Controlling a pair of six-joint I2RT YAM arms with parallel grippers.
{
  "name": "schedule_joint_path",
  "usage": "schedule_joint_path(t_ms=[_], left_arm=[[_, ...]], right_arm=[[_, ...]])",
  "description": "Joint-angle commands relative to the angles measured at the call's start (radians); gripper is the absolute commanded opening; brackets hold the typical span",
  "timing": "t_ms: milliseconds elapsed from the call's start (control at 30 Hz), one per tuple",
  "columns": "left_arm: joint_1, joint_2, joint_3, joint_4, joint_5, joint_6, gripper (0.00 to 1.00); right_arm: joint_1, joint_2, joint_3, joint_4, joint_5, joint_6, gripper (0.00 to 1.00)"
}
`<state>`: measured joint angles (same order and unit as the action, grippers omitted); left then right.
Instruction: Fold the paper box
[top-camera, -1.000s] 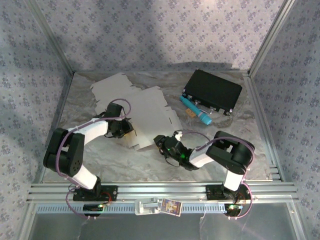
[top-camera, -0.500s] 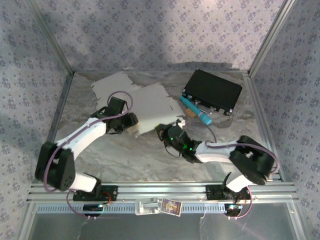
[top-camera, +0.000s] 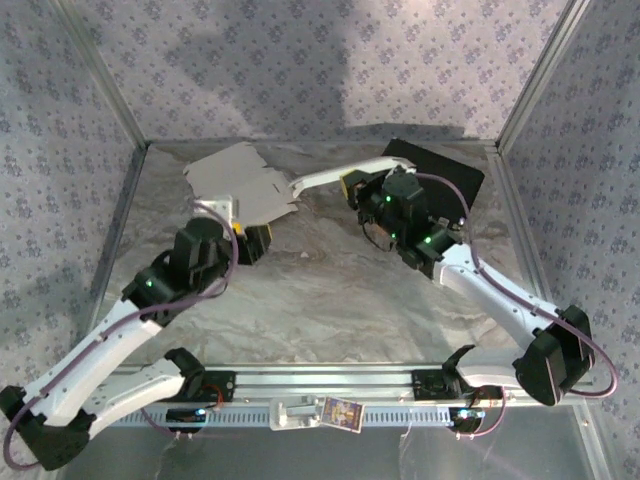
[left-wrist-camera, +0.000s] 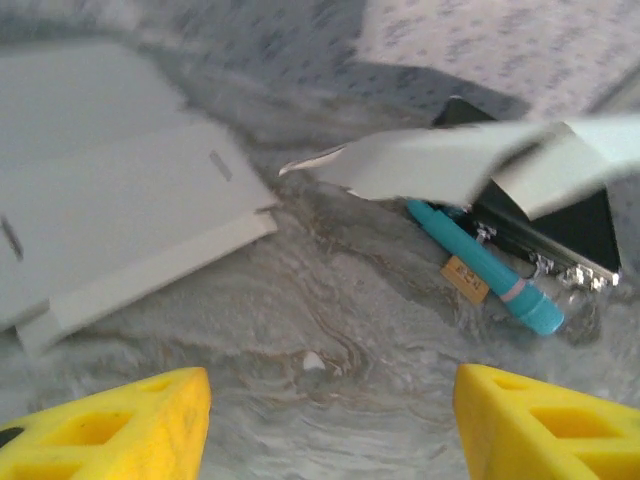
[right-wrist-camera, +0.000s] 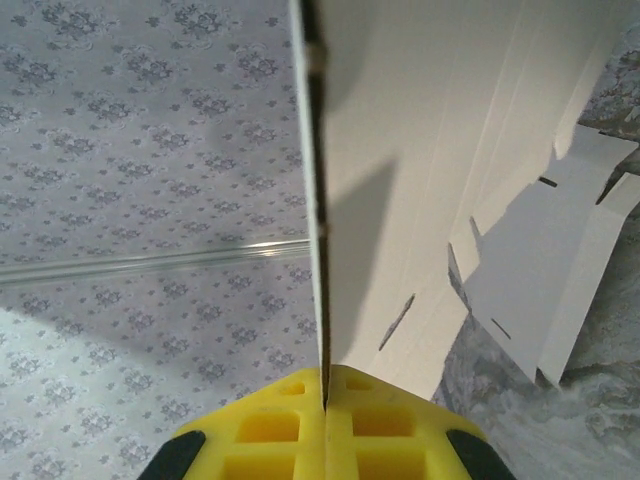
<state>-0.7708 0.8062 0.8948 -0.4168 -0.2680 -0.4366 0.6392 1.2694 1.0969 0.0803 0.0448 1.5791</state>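
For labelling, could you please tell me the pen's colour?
The cylindrical plastic pen is teal; left wrist view.

Left arm (top-camera: 105, 345) and right arm (top-camera: 495, 298): white shells, chunky black joints, a purple cable (top-camera: 467, 222) looping along each, little green lights (top-camera: 150, 283) near the wrists. Fingers (right-wrist-camera: 270, 430) are bright yellow plastic with square cut-outs.
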Motion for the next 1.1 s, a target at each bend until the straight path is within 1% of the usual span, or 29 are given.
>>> schedule_joint_path(t_ms=[0, 67, 133, 267, 333, 367, 433, 533, 600, 800, 933, 1000, 1067], left_arm=[[-0.093, -0.056, -0.097, 0.203, -0.043, 0.324, 0.66], [-0.119, -0.045, -0.11, 0.244, -0.071, 0.402, 0.67], [-0.12, -0.006, -0.104, 0.261, -0.119, 0.429, 0.73], [-0.119, 0.066, -0.098, 0.389, -0.204, 0.499, 0.77], [-0.107, 0.102, -0.088, 0.434, -0.22, 0.519, 0.78], [-0.091, 0.117, -0.08, 0.449, -0.203, 0.511, 0.78], [-0.058, 0.132, -0.075, 0.476, -0.136, 0.494, 0.78], [-0.044, 0.155, -0.068, 0.489, -0.107, 0.504, 0.77], [-0.035, 0.16, -0.069, 0.493, -0.069, 0.515, 0.76], [-0.025, 0.198, -0.046, 0.487, 0.019, 0.514, 0.71], [-0.023, 0.238, -0.013, 0.476, 0.061, 0.494, 0.6], [-0.025, 0.242, -0.004, 0.479, 0.085, 0.476, 0.59], [-0.025, 0.225, 0.0, 0.475, 0.117, 0.442, 0.63]], right_arm=[[-0.015, -0.02, 0.124, -0.206, -0.048, 0.014, 0.0], [-0.022, -0.02, 0.163, -0.252, -0.057, 0.027, 0.0], [-0.027, -0.019, 0.187, -0.279, -0.069, 0.048, 0.0], [-0.026, -0.018, 0.238, -0.383, -0.092, 0.086, 0.0], [-0.024, -0.02, 0.273, -0.462, -0.107, 0.101, 0.0], [-0.021, -0.021, 0.292, -0.506, -0.113, 0.108, 0.0], [-0.015, -0.021, 0.326, -0.589, -0.126, 0.124, 0.0], [0.001, -0.03, 0.351, -0.668, -0.122, 0.154, 0.0], [0.008, -0.037, 0.355, -0.704, -0.117, 0.167, 0.0], [0.013, -0.018, 0.377, -0.779, -0.158, 0.211, 0.0], [0.013, -0.01, 0.396, -0.807, -0.163, 0.227, 0.0], [0.012, -0.014, 0.394, -0.816, -0.157, 0.236, 0.0], [0.012, -0.019, 0.393, -0.831, -0.152, 0.248, 0.0]])
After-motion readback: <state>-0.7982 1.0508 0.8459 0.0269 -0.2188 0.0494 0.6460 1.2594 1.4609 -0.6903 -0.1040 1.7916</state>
